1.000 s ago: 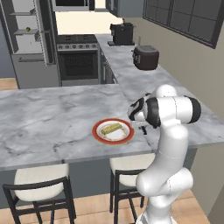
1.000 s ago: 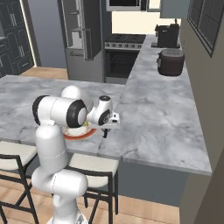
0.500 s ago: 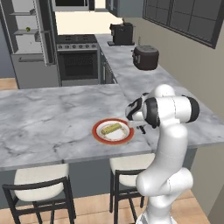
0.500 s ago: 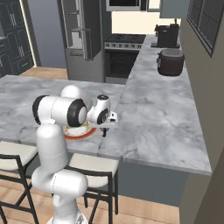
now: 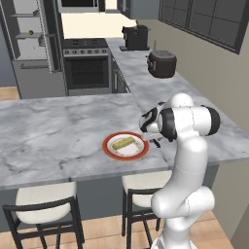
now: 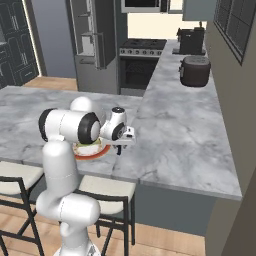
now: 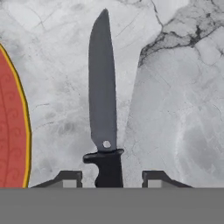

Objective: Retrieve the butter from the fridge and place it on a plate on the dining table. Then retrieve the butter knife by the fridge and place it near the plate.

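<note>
The butter (image 5: 123,143), a pale tan stick, lies on the red-rimmed plate (image 5: 109,148) on the marble dining table (image 5: 58,129). My gripper (image 5: 154,142) hangs low over the table just right of the plate, pointing down. In the hand view the butter knife (image 7: 103,87) lies flat on the marble. Its dark handle sits between my gripper's (image 7: 109,178) parted fingertips (image 7: 70,178), with a gap on each side. The plate's rim (image 7: 11,131) shows at the left edge of that view. The gripper is open. The fridge (image 5: 34,58) stands at the back left.
Two cushioned stools (image 5: 41,202) stand under the table's near edge. A dark cooker pot (image 5: 162,63) and a coffee machine (image 5: 134,37) sit on the side counter to the right. The stove (image 5: 86,68) stands beside the fridge.
The fingers have parted and let go of the butter knife, which now rests on the marble. The arm has hardly moved.
</note>
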